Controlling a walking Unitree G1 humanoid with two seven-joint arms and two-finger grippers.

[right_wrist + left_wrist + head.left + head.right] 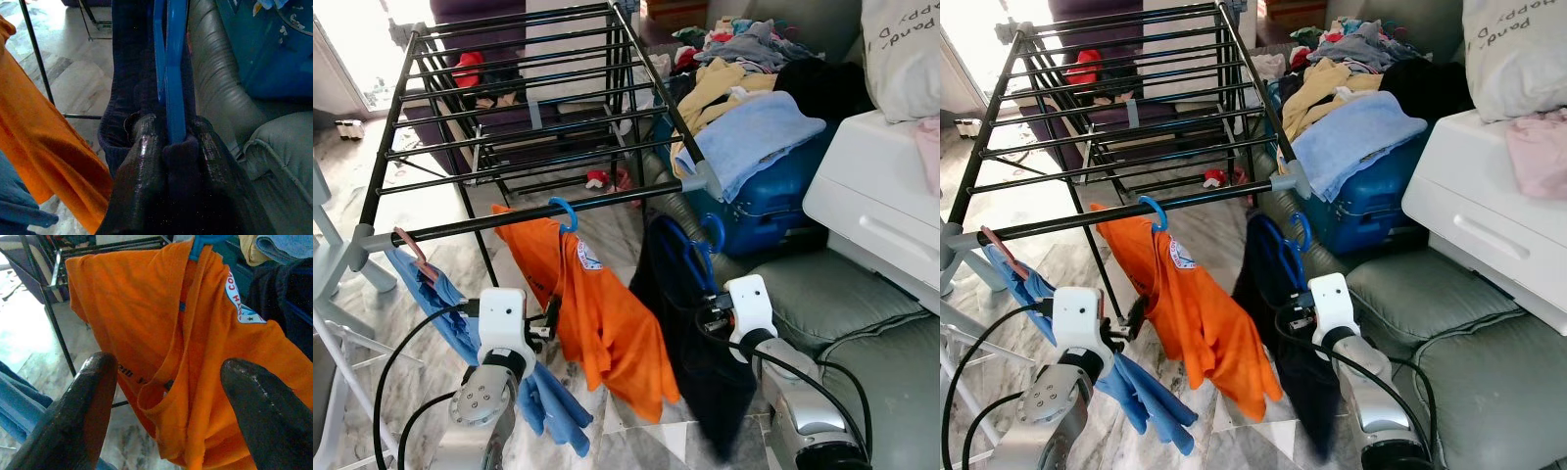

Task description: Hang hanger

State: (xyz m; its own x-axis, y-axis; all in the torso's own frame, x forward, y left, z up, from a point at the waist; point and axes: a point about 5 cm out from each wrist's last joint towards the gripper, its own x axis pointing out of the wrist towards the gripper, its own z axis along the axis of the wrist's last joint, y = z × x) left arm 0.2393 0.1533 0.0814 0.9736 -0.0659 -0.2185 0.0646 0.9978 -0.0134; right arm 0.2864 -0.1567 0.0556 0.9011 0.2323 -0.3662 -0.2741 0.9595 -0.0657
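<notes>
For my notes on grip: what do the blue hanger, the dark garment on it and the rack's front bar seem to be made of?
Blue hanger: smooth, slightly glossy, probably plastic. Dark garment: soft matte navy cloth with a folded, stitched hem. Front bar: thin black tube with a sheen, likely painted metal, with a grey, plastic-looking end cap. The right pincer clamps hanger and cloth.

Very little lettering is showing from where I stand. The white bag (1513,54) sitting on the pale cabinet is showing dark print that seems to read "Panda" and "Happy D…", the rest cut off. The round white patch (239,303) on the orange shirt (161,333) is carrying red letters, "CO" and perhaps "H", partly folded away. Dark print lower on that shirt is staying unreadable.
</notes>
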